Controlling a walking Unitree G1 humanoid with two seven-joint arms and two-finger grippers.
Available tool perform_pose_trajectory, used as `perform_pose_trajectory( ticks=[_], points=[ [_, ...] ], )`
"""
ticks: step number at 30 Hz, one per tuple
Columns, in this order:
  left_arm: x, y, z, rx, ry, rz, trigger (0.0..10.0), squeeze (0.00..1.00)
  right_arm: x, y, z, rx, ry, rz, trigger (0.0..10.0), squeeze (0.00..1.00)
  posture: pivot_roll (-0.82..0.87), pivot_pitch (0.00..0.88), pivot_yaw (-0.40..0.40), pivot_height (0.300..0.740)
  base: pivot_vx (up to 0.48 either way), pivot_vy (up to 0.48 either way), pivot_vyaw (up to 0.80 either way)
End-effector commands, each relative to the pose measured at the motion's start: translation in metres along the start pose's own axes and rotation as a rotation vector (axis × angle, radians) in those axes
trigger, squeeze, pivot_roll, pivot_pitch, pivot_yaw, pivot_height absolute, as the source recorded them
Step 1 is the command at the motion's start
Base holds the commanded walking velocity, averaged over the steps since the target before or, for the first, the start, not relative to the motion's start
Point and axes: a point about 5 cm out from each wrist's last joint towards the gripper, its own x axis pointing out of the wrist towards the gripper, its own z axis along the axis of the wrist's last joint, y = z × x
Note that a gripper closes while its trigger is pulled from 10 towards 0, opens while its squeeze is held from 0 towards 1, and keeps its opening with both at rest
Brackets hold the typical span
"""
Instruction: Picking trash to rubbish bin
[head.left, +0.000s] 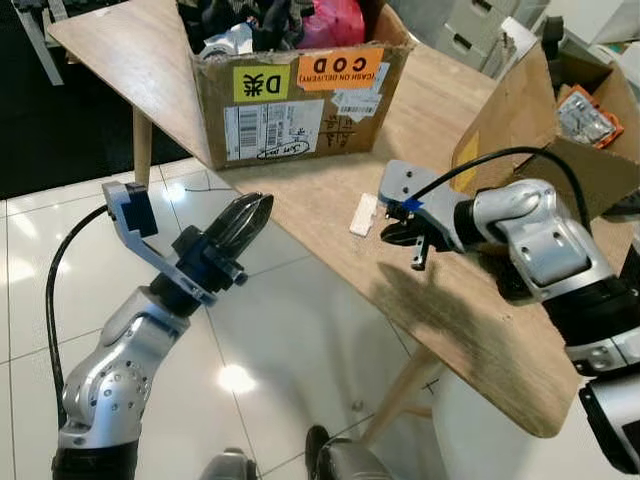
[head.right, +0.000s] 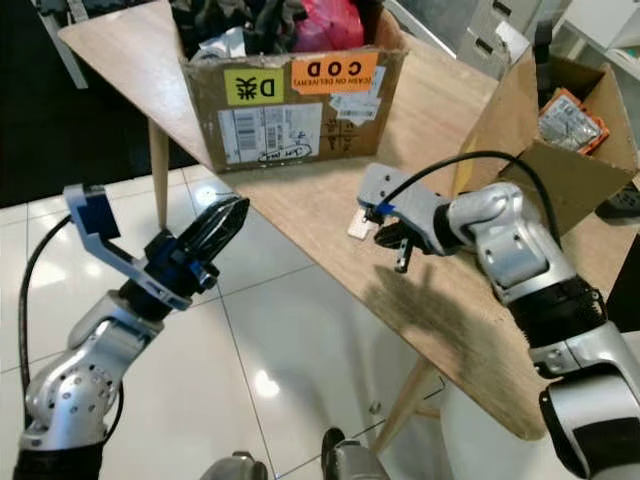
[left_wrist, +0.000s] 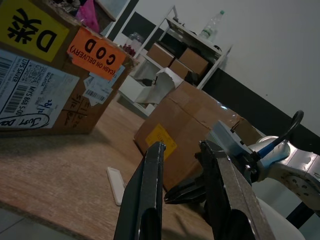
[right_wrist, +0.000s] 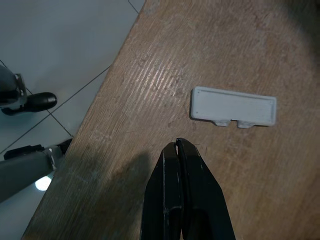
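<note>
Small white rectangular plastic piece (right_wrist: 233, 106) lies on wooden counter (head.left: 470, 310) near its left edge. Right claw (right_wrist: 181, 150) pressed together, empty, hovering just beside it. Left claw (left_wrist: 182, 152) slightly spread, left of counter.

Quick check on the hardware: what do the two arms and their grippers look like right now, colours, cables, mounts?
Both arms are silver with black joint sections. The left gripper and right gripper each have two long black tapered fingers. Each wrist carries a blue-grey bracket plate, and a black cable loops from it back along the arm. A small blue fitting sits at the right wrist.
</note>
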Motion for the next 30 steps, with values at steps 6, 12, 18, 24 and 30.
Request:
perform_pose_trajectory(
  ticks=[6,12,18,24,30],
  points=[
    [0.001,-0.001,-0.005,-0.01,-0.006,-0.004,10.0,0.0,0.001,-0.03,0.001,-0.001,0.0,-0.17,10.0,0.0,0.07,0.183,-0.11,0.74,0.0,0.0,0.0],
    [0.003,-0.001,-0.007,-0.013,-0.009,-0.006,10.0,0.0,0.002,-0.054,0.033,0.219,-0.237,-0.239,10.0,0.79,0.07,0.181,-0.115,0.74,0.0,0.0,0.0],
    [0.004,-0.002,-0.008,-0.014,-0.009,-0.01,10.0,0.0,0.002,-0.06,0.039,0.244,-0.264,-0.221,10.0,1.0,0.06,0.18,-0.121,0.74,0.0,0.0,0.0],
    [0.003,-0.003,-0.012,-0.018,-0.007,-0.014,10.0,0.0,0.015,-0.058,0.021,0.11,-0.045,-0.12,10.0,1.0,0.06,0.172,-0.139,0.74,0.0,0.0,0.0],
    [0.003,-0.005,-0.016,-0.024,0.002,-0.023,10.0,0.0,0.038,-0.053,0.009,0.274,0.028,-0.195,10.0,1.0,0.05,0.165,-0.144,0.74,0.0,0.0,0.0]
  ],
)
